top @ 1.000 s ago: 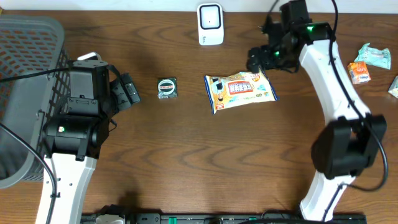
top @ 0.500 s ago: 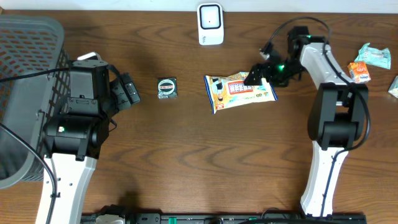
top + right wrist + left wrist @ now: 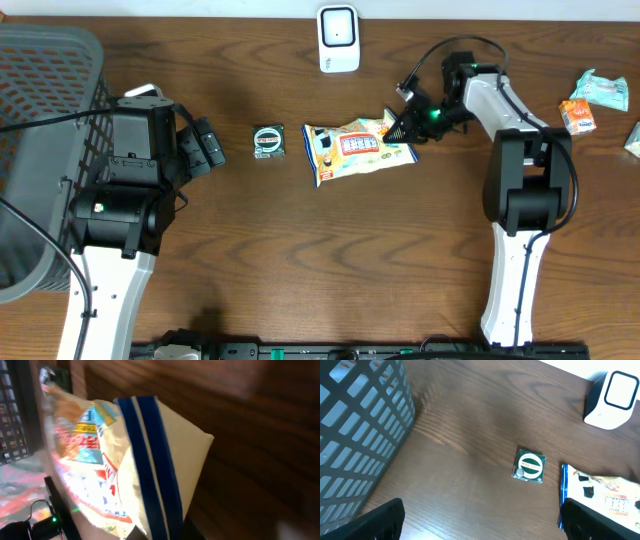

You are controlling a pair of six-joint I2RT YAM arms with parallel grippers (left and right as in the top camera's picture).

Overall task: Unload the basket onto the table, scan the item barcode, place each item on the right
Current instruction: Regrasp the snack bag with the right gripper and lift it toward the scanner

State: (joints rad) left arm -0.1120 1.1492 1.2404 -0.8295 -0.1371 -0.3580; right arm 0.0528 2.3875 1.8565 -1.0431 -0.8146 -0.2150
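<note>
Right end effector [image 3: 399, 124] tight on snack packet [image 3: 357, 150] corner

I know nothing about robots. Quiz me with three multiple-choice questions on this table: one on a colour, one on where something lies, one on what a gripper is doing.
1. What colour is the scanner?
A. white
B. red
C. black

2. Where does the small green packet lie?
A. inside the basket
B. between the left gripper and the snack bag
C. on top of the scanner

3. What is the right gripper doing?
A. hanging open over bare wood
B. shut on the snack bag's end
C. holding the scanner

Answers: A, its casing is white; B, the packet lies on the wood with one on each side; B, it is shut on the bag's right end.
</note>
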